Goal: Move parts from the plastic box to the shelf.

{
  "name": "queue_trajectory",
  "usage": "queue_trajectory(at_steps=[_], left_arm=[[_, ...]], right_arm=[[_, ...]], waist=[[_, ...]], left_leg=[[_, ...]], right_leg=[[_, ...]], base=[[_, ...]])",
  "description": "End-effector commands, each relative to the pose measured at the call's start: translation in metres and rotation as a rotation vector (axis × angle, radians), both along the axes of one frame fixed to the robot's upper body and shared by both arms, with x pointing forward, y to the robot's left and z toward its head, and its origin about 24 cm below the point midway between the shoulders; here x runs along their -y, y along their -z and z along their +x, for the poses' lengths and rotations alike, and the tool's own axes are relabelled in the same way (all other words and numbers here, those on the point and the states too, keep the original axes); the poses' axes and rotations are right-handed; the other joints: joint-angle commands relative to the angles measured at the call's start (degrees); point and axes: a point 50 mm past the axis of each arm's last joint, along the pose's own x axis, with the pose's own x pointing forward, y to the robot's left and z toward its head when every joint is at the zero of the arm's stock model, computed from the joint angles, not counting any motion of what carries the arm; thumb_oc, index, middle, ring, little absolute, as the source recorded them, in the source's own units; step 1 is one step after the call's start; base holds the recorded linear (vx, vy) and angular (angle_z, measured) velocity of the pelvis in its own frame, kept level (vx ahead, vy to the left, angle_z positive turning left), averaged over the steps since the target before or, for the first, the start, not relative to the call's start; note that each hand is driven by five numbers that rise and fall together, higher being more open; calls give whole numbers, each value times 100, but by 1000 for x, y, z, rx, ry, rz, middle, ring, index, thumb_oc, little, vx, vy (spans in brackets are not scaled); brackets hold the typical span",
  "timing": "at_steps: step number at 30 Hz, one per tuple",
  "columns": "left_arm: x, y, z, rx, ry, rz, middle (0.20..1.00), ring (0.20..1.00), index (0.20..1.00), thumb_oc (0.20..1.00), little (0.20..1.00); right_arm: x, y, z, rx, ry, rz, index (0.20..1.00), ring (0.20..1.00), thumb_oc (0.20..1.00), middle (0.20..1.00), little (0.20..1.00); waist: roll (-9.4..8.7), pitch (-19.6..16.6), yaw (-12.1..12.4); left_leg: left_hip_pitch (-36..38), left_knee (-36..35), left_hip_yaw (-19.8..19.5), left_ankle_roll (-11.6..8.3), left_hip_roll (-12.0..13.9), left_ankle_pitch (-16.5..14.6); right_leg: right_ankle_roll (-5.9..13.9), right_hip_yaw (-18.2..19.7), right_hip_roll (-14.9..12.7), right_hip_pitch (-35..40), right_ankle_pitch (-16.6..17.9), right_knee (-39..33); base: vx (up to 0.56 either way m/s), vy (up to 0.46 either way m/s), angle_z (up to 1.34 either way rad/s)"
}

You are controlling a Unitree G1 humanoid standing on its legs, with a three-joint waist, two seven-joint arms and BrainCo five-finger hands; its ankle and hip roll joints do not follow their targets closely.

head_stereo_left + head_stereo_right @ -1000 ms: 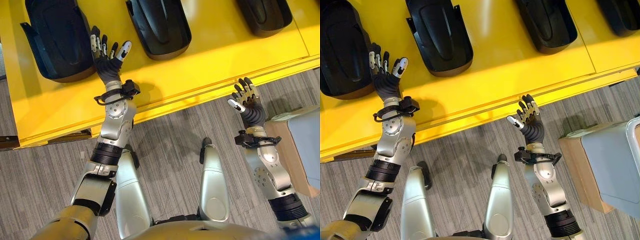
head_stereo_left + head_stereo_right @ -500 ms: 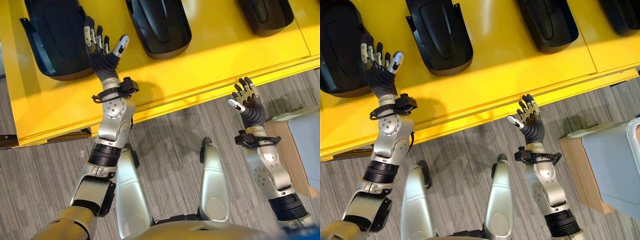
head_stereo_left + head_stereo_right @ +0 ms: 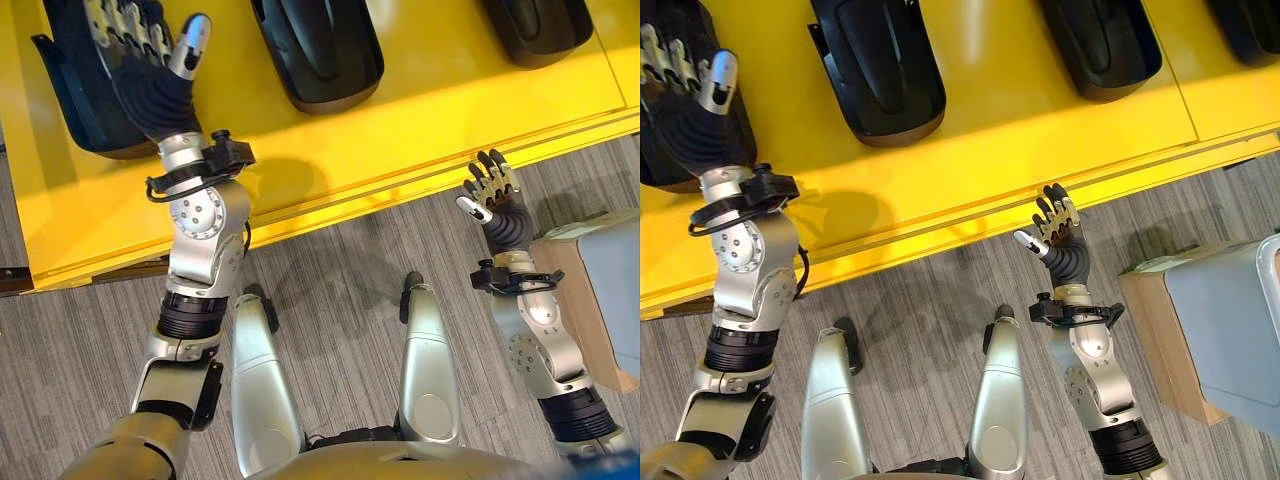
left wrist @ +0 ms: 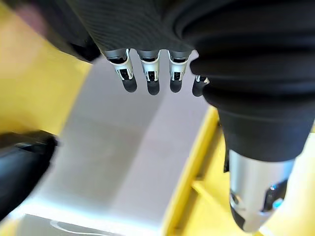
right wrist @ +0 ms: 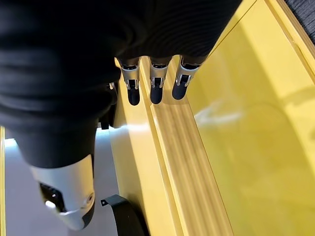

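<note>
No writing or label can be read on any item in view.

The yellow shelf (image 3: pixel 420 120) carries a row of black moulded parts. In the left eye view three show: the leftmost part (image 3: pixel 85 90), a middle part (image 3: pixel 320 50) and a part at the upper right (image 3: pixel 540 25). The right eye view shows a fourth part (image 3: pixel 1250 25) at the far right. All lie flat on the shelf surface, well apart from one another.

The left hand (image 3: pixel 150 70) is raised over the leftmost part, fingers (image 4: pixel 150 81) straight and spread, thumb out, holding nothing. Against the picture half a second ago, this hand has risen closer to the camera and shifted left, so that it now covers more of the leftmost part; the parts themselves have not moved.

The right hand (image 3: pixel 497 200) hangs over the grey floor (image 3: pixel 330 270) just off the shelf's front edge, fingers (image 5: pixel 155 86) straight and relaxed, empty. Its position matches the earlier pictures.

A grey plastic box (image 3: pixel 1230 320) sits on a brown cardboard carton (image 3: pixel 1155 340) at the robot's right; its inside cannot be seen.
</note>
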Motion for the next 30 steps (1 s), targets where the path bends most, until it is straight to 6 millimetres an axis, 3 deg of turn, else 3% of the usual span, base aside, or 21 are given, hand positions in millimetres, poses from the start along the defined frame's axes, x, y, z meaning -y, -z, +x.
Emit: queue_trajectory(at_steps=[1, 3, 7, 11, 13, 17, 19, 20, 21, 27, 30], left_arm=[[2, -18, -23, 170, 7, 85, 1000, 1000, 1000, 1000, 1000], [-1, -15, -26, 174, 39, 72, 1000, 1000, 1000, 1000, 1000], [-10, 13, -34, 107, 186, 12, 1000, 1000, 1000, 1000, 1000], [-20, 35, -42, 26, 162, 41, 1000, 1000, 1000, 1000, 1000], [-16, 65, -43, -80, 363, -38, 1000, 1000, 1000, 1000, 1000], [-21, 100, -49, -241, 415, -30, 1000, 1000, 1000, 1000, 1000], [-25, 107, -51, -276, 410, -6, 1000, 1000, 1000, 1000, 1000], [-30, 125, -55, -368, 421, -2, 1000, 1000, 1000, 1000, 1000], [-30, 126, -55, -368, 421, -2, 1000, 1000, 1000, 1000, 1000], [-42, 197, -75, -707, 475, -17, 1000, 1000, 1000, 1000, 1000], [-45, 214, -83, -787, 485, -39, 1000, 1000, 1000, 1000, 1000]], right_arm=[[14, -26, -9, 158, 41, 12, 1000, 1000, 1000, 1000, 1000], [14, -26, -9, 159, 39, 12, 1000, 1000, 1000, 1000, 1000], [9, -25, -10, 158, 19, 29, 1000, 1000, 1000, 1000, 1000], [9, -25, -12, 164, 13, 33, 1000, 1000, 1000, 1000, 1000], [9, -23, -12, 157, -10, 57, 1000, 1000, 1000, 1000, 1000], [12, -19, -14, 147, -25, 47, 1000, 1000, 1000, 1000, 1000], [12, -18, -14, 143, -28, 49, 1000, 1000, 1000, 1000, 1000], [16, -16, -17, 136, -26, 28, 1000, 1000, 1000, 1000, 1000], [16, -16, -17, 135, -26, 28, 1000, 1000, 1000, 1000, 1000], [31, 14, -29, -3, -28, -48, 1000, 1000, 1000, 1000, 1000], [36, 24, -35, -55, -23, -60, 1000, 1000, 1000, 1000, 1000]], waist=[[97, -167, 52], [100, -156, 59], [117, -153, 142], [137, -161, 211], [180, -196, 259], [294, -327, 335], [329, -373, 351], [390, -532, 375], [389, -525, 374], [495, -1029, 402], [512, -1210, 400]], left_leg=[[175, -204, -54, 171, -54, 62], [224, -222, -54, 171, -57, 65], [557, -364, -62, 166, -36, 79], [912, -541, -45, 160, -26, 83], [1205, -816, -15, 218, -24, 292], [1790, -1365, 41, 273, 19, 444], [1967, -1583, 70, 281, 31, 502], [2277, -2010, 163, 268, 58, 652], [2297, -2027, 165, 268, 58, 660], [3153, -3245, 407, 211, 68, 1093], [3384, -3626, 481, 187, 80, 1253]], right_leg=[[-575, -37, -3, -33, -539, 733], [-576, -42, -2, 11, -531, 726], [-560, -70, -4, 373, -477, 548], [-536, -106, -31, 744, -419, 333], [-521, -155, -37, 1080, -155, -31], [-417, -282, 5, 1664, 84, -692], [-384, -319, 24, 1843, 161, -918], [-301, -447, 25, 2177, 348, -1395], [-302, -453, 26, 2198, 356, -1412], [-125, -728, 76, 3028, 863, -2803], [-94, -793, 87, 3217, 1005, -3150]], base=[[0, 0, 0], [0, 0, 0], [11, 1, 1], [1, 9, 0], [-33, 18, 7], [58, 11, -1], [60, 7, -7], [79, 8, -4], [78, 11, -3], [55, 1, -5], [68, -10, -5]])
